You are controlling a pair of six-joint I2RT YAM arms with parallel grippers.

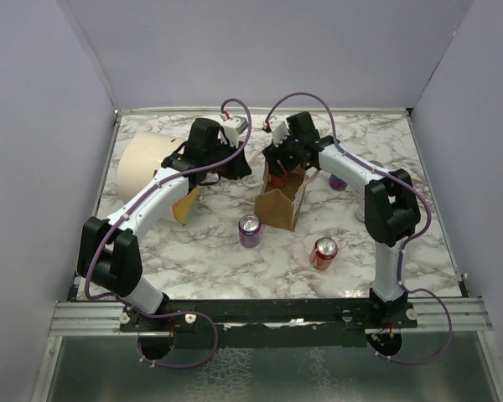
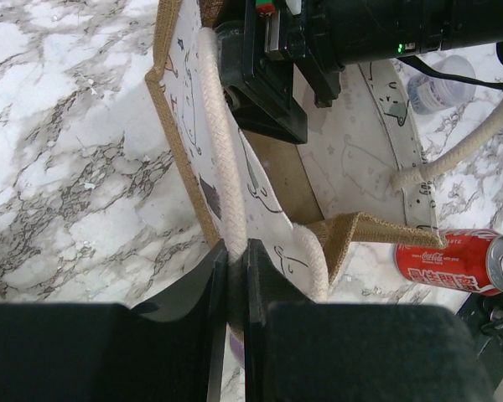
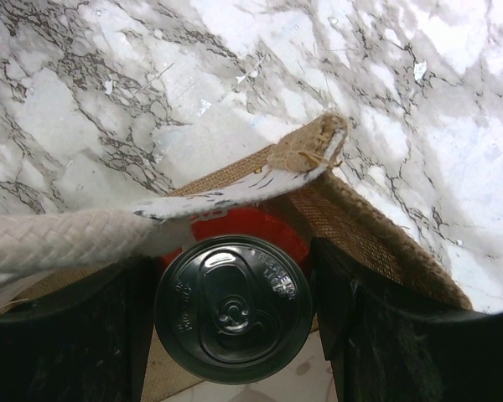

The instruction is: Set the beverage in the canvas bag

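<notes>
- Right gripper (image 3: 231, 261): fingers pressed against both sides of the beverage can (image 3: 232, 308), which is upright with a dark lid and red body, low in the centre of the right wrist view.
- Beverage can position: inside the mouth of the canvas bag (image 1: 282, 206), close to one corner of the rim; the tan weave runs along its right; whether it touches the bag floor cannot be told.
- Left gripper (image 2: 236, 255): fingers pinched on the cream rope handle (image 2: 219, 142), low in the centre of the left wrist view; the bag mouth is held open.
- Canvas bag: centre of the marble table (image 1: 201, 251) in the top view, between the two wrists.
- Other items: purple can (image 1: 250, 230) just below the bag; red can (image 1: 324, 253) at its lower right; cream cylinder (image 1: 144, 167) at the left.
</notes>
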